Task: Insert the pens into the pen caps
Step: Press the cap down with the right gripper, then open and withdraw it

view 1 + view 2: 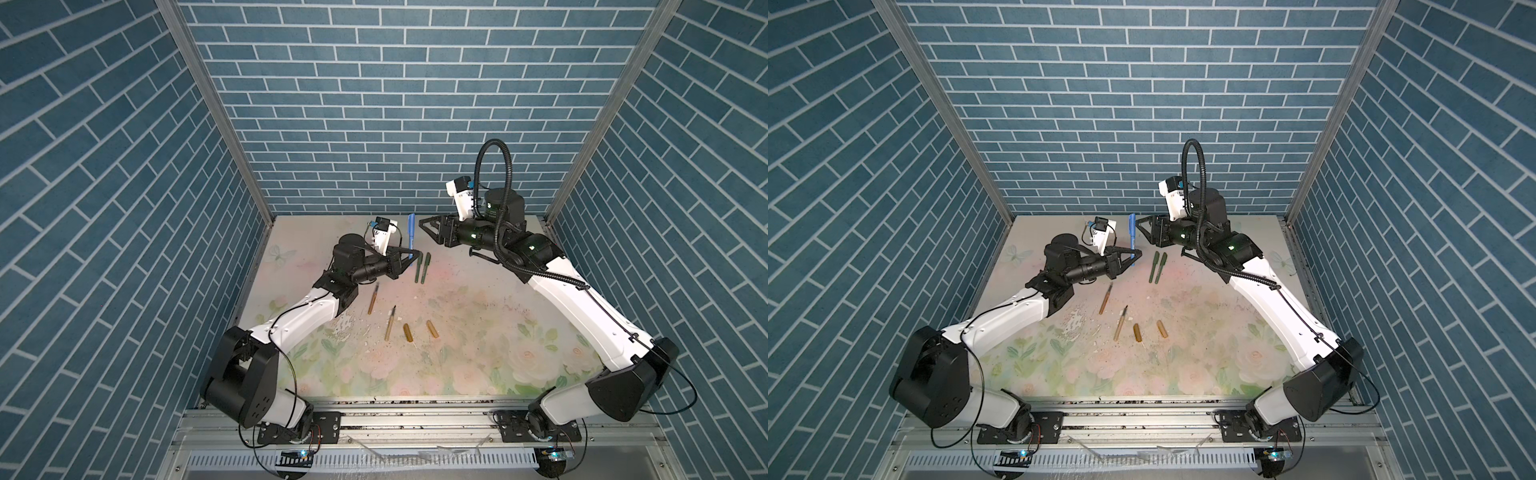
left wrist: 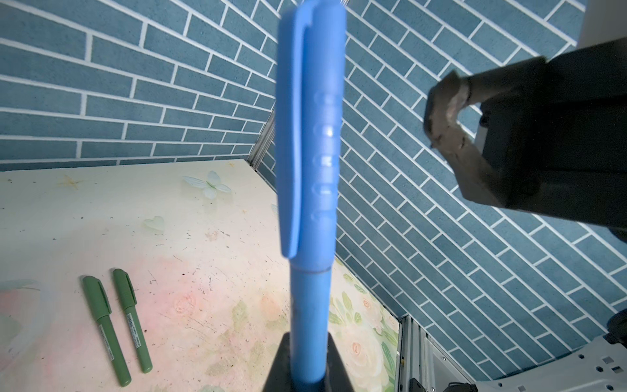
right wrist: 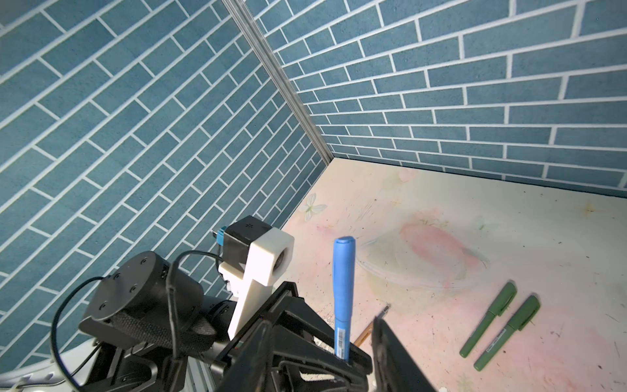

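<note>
Pen (image 1: 411, 245), blue, stands upright in the left gripper (image 1: 415, 252), clamped low on its barrel, with the blue cap (image 2: 310, 135) seated on top. Just right of that cap hangs the right gripper (image 1: 422, 222), jaws apart, empty. Toward the front lie uncapped golden-brown pens (image 1: 372, 299) and amber caps (image 1: 408, 332), nearer the left arm, with bare table (image 1: 478, 332) around them.

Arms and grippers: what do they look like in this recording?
The left arm and right arm have white link shells, black joints. Black triangular fingers. White camera blocks at wrists, blue plugs. A ribbed black hose loops over the right arm.
</note>
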`<act>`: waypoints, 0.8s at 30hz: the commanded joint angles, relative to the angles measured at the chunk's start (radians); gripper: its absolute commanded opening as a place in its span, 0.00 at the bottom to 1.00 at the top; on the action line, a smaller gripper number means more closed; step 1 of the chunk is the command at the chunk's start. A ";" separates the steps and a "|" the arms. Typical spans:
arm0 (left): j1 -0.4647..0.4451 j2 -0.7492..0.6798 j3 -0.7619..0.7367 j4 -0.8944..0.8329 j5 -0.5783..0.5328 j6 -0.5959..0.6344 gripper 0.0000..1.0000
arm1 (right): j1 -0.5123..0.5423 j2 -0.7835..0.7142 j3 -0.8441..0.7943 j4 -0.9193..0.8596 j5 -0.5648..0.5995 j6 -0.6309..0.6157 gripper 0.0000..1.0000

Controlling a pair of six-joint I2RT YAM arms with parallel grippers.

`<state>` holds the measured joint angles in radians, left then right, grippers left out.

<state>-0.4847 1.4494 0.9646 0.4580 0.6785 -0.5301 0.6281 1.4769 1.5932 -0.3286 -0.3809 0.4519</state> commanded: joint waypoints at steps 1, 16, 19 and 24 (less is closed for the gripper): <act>0.001 -0.043 -0.015 0.061 -0.017 -0.013 0.00 | -0.001 0.009 0.019 -0.027 -0.012 -0.015 0.48; 0.001 -0.029 -0.018 0.079 -0.011 -0.036 0.00 | 0.027 0.142 0.073 -0.017 -0.147 0.015 0.33; 0.001 -0.032 -0.016 0.080 -0.010 -0.038 0.00 | 0.030 0.155 0.073 -0.020 -0.151 0.017 0.26; 0.001 -0.031 -0.017 0.077 -0.013 -0.038 0.00 | 0.036 0.172 0.086 -0.032 -0.171 0.018 0.12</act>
<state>-0.4843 1.4265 0.9550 0.5064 0.6632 -0.5735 0.6556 1.6333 1.6398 -0.3454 -0.5194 0.4637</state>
